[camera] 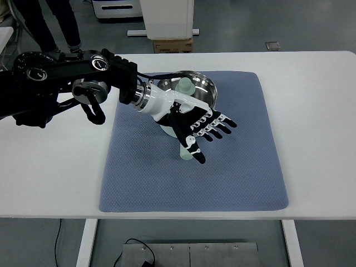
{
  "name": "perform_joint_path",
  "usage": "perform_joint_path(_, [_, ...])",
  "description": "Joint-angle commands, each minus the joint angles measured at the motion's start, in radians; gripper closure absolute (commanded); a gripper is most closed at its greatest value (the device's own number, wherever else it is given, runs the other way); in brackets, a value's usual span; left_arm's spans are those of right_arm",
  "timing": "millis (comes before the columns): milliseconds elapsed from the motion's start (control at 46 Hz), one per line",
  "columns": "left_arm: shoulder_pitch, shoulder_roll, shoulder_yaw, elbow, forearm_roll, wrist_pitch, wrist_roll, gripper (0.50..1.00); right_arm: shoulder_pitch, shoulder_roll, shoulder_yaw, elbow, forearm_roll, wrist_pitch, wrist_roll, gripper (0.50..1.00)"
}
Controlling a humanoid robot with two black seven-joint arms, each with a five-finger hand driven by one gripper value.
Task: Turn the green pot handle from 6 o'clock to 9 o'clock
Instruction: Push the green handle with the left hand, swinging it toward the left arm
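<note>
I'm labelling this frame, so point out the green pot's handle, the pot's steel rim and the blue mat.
green pot handle (185, 153): top view, its pale tip below the hand.
pot rim (207, 82): top view, steel edge at right.
blue mat (233, 178): top view, bare cloth.

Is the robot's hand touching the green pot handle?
Cannot tell. In the top view, the left hand is spread open over the pot handle, covering most of it, so neither contact nor gap shows.
</note>
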Motion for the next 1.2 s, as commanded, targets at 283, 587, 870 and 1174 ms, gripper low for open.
perform_joint_path(283, [-0.038, 0.011, 0.097, -0.007, 0.032, 0.0, 0.004, 0.5, 0.0, 0.0, 0.0, 0.0, 0.0, 0.0, 0.0, 0.5])
perform_joint_path(587, [-0.063, 0.044, 0.145, -0.007, 0.109, 0.0, 0.004, 0.5, 0.0, 0.0, 0.0, 0.0, 0.0, 0.0, 0.0, 0.5])
perform_joint_path(870, [-0.069, 0.067, 0.175, -0.014, 0.185, 0.0, 0.004, 0.5, 0.0, 0.0, 0.0, 0.0, 0.0, 0.0, 0.0, 0.5])
perform_joint_path(1174, [-0.083, 0.108, 0.22, -0.013, 0.213, 0.0, 0.004, 0.5, 0.0, 0.0, 0.0, 0.0, 0.0, 0.0, 0.0, 0.5])
